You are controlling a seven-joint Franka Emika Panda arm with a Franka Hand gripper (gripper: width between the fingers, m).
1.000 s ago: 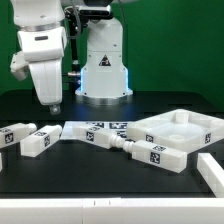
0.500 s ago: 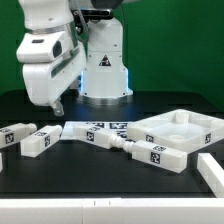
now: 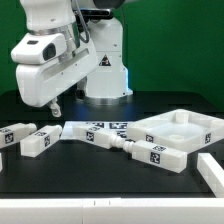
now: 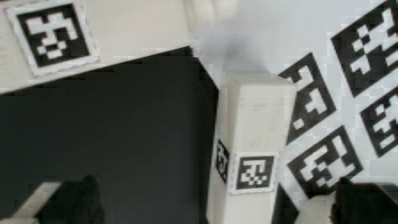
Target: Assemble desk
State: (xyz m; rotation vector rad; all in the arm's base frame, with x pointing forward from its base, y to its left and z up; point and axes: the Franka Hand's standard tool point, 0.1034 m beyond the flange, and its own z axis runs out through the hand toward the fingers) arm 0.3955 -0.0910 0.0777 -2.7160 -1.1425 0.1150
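- Above the black tabletop (image 3: 80, 178), toward the exterior view's left, the jaws hang wide open. They hold nothing and touch nothing.
- Jaws point down from the white arm (image 3: 45, 62), which leans toward the exterior view's left.
- Nearest part below the jaws: short leg (image 3: 38, 142), lying flat on the tabletop.
- Outer leg (image 3: 13, 136) lies just beside the short leg, further to the exterior view's left. Cannot tell whether they touch.
- Middle leg (image 3: 92, 134) lies flat on the exterior view's right of the jaws, with tags along its side.
- Front leg (image 3: 152, 155) lies past the middle leg, tagged, close to the desk panel.
- Desk panel (image 3: 190, 138) rests flat at the exterior view's right, recessed side up, well apart from the jaws.
- White bar (image 3: 212, 172) sits at the exterior view's right edge, in front of the desk panel.
- Wrist view: two tagged legs (image 4: 249, 120) on the dark tabletop, with a sheet of printed tags beside them. Cannot tell which legs.
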